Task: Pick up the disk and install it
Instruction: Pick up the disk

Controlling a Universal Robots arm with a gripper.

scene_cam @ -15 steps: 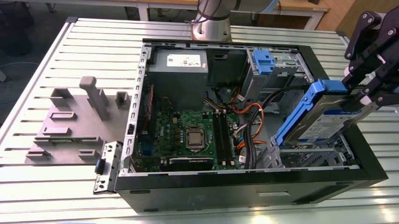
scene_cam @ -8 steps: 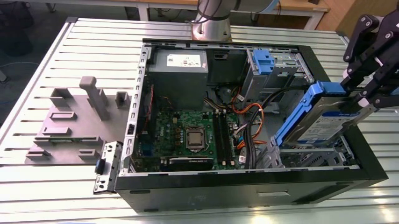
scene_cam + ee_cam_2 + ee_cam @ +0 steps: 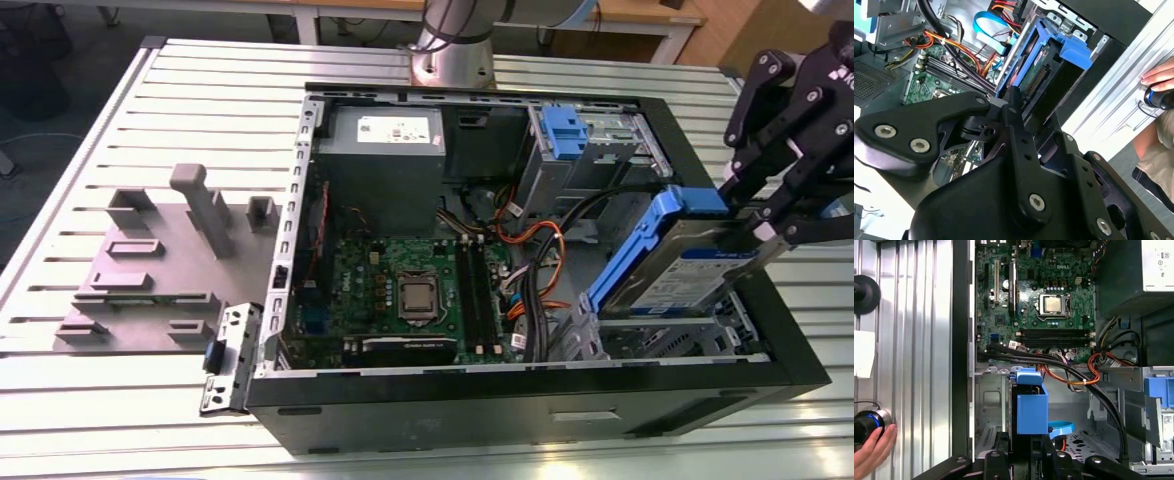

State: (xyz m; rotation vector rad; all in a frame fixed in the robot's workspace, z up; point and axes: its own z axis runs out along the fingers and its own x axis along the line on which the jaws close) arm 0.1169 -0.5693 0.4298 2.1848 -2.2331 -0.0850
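I have the fingers (image 3: 1015, 112) clamped on the disk (image 3: 674, 272), tilted, I reckon, so its lower end meets the bay (image 3: 667, 335) in the case (image 3: 534, 395).

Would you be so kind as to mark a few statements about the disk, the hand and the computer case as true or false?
1. The hand is shut on the disk. True.
2. The disk lies flat on the table. False: it is held tilted over the inside of the case, at the exterior view's right.
3. The grey stand sits inside the case. False: it stands on the table, to the exterior view's left of the case.
4. The case is open, with its motherboard exposed. True.
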